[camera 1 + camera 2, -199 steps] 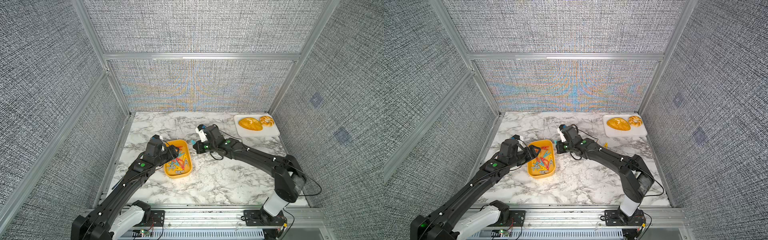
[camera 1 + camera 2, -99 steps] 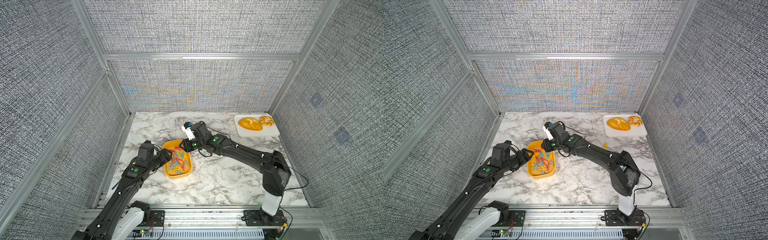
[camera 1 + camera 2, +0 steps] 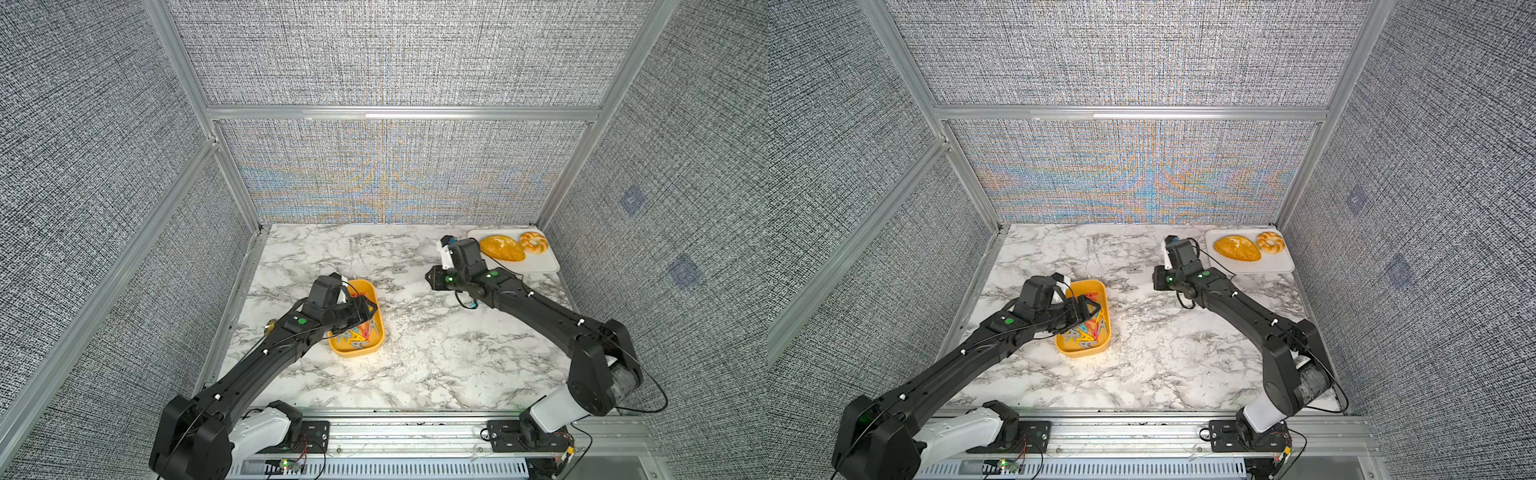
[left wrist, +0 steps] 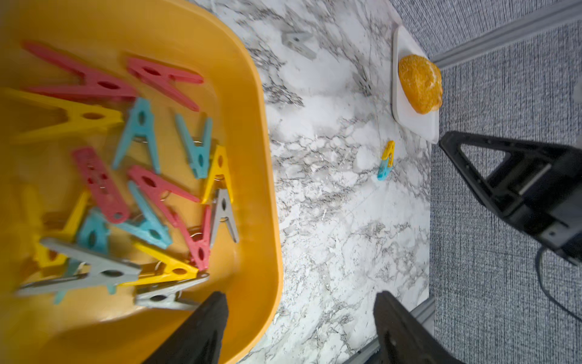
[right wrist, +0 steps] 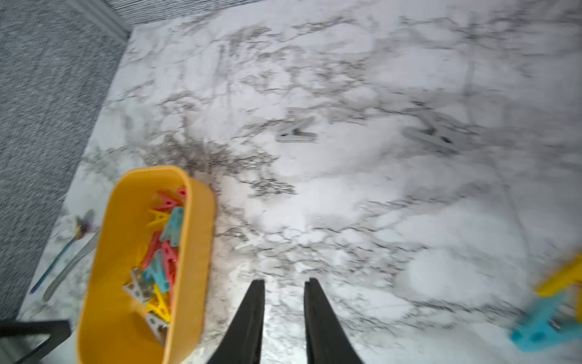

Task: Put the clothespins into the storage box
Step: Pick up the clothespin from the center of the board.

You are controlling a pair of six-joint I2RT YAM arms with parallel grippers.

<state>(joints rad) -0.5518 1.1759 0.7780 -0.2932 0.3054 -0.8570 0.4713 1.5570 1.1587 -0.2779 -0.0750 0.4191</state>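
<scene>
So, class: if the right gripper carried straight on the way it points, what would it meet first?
Probably the bare marble tabletop: the right gripper seems to tilt down at it. Further along that line lies a grey clothespin, though depth is hard to judge.

Yellow-orange storage box [image 3: 356, 351], grey-veined white table [image 3: 436, 361]

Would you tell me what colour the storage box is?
Yellow-orange; the storage box shows best in the left wrist view.

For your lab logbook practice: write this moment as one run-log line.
left gripper: open, empty, over storage box rim | right gripper: slightly open, empty | clothespins: most boxed | two grey pins, yellow-teal pair on table
</scene>
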